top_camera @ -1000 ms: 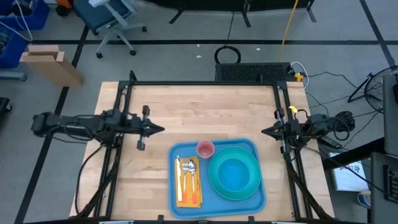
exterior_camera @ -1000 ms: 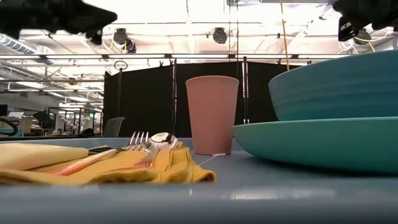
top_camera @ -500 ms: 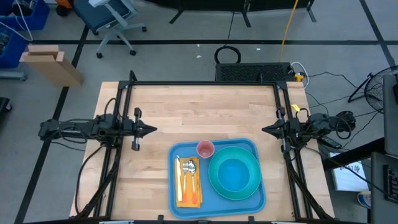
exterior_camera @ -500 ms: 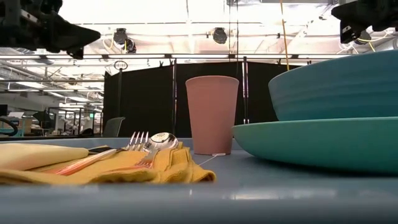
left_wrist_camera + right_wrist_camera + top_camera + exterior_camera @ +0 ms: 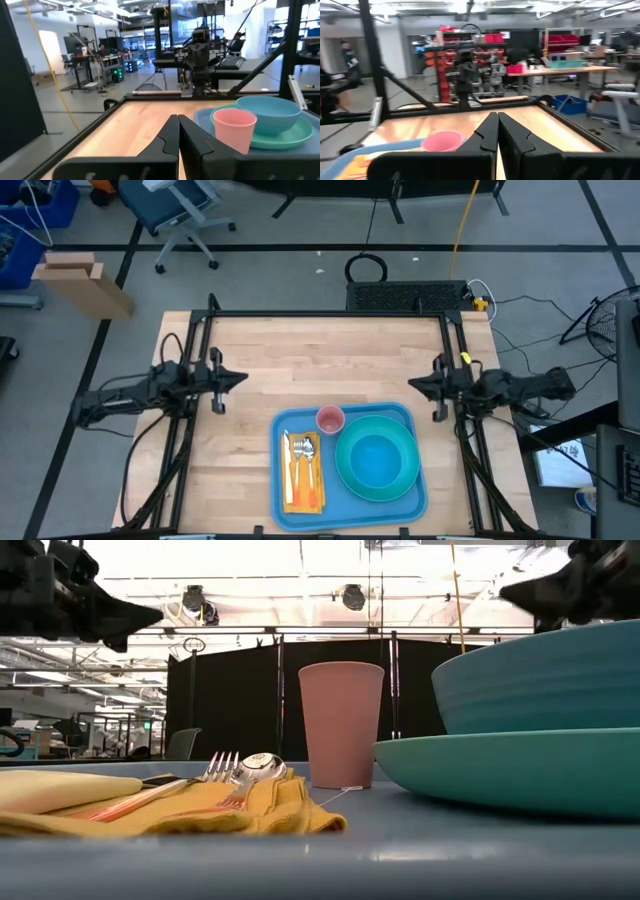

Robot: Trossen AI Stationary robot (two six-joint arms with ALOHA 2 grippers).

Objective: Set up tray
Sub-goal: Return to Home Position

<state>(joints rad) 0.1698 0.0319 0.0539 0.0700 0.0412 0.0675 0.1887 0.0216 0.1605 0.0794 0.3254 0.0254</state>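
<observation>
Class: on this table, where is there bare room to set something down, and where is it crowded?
Bare table lies beyond the tray, between the left gripper and right gripper, and left of the tray. The tray is crowded: napkin, cup, plate with bowl.

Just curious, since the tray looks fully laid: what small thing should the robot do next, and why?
Probably just draw both arms back to rest. The tray holds a napkin with cutlery, a cup and a bowl on a plate; the left gripper and right gripper are shut and empty.
</observation>
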